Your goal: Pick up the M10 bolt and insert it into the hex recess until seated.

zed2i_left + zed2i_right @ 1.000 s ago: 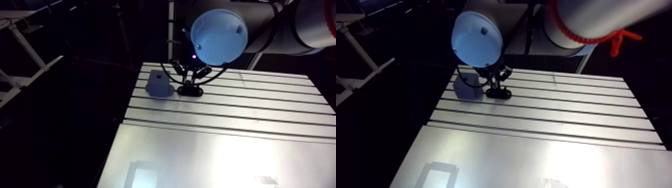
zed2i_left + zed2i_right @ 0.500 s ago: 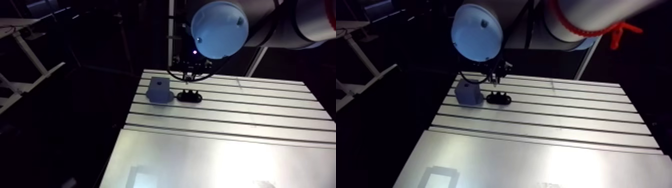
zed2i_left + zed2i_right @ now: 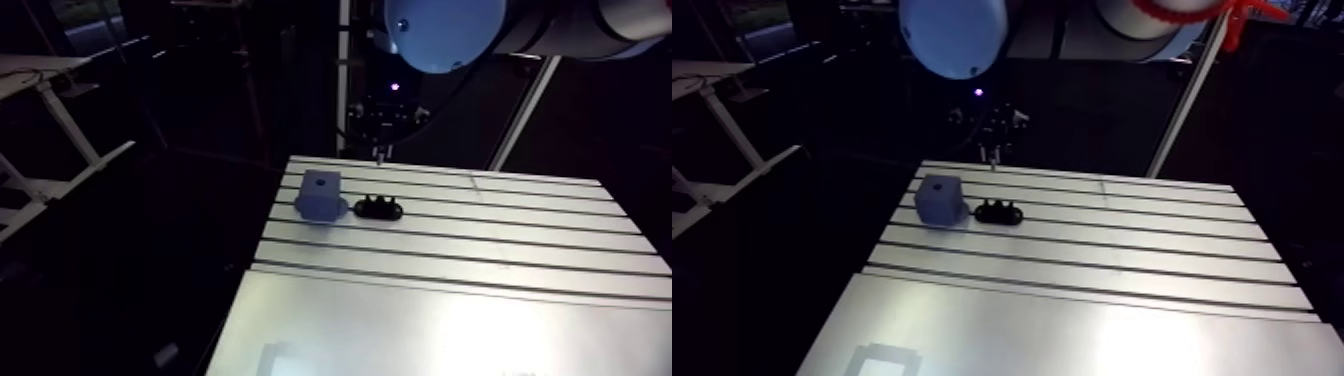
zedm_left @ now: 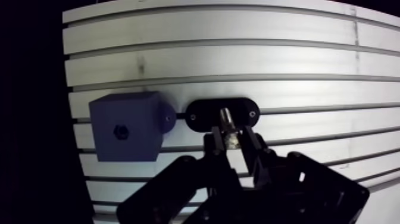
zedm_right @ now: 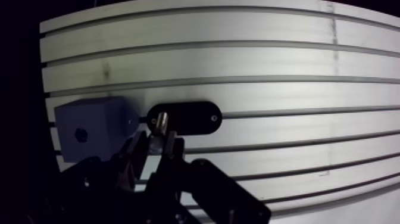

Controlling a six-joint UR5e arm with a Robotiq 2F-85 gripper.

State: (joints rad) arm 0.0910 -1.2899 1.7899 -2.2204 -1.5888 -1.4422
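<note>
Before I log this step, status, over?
Jaws shut on bolt. Bolt held above black holder, clear of it. Blue block beside holder, recess empty. Path unobstructed.

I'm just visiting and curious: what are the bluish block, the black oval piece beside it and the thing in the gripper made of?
The bluish block looks like matte plastic, evenly coloured. The black oval piece could be matte plastic or coated metal; hard to tell. The bolt held in the gripper is metal: it glints brightly.

Smooth metal desk (image 4: pixel 238 56) with a soft sheen. Matt blue-grey, plastic-looking block (image 4: pixel 125 128) beside the matt black plate. Matt black plate (image 4: pixel 199 113) ahead. The gripped bolt (image 4: pixel 226 120) glints metallic.
</note>
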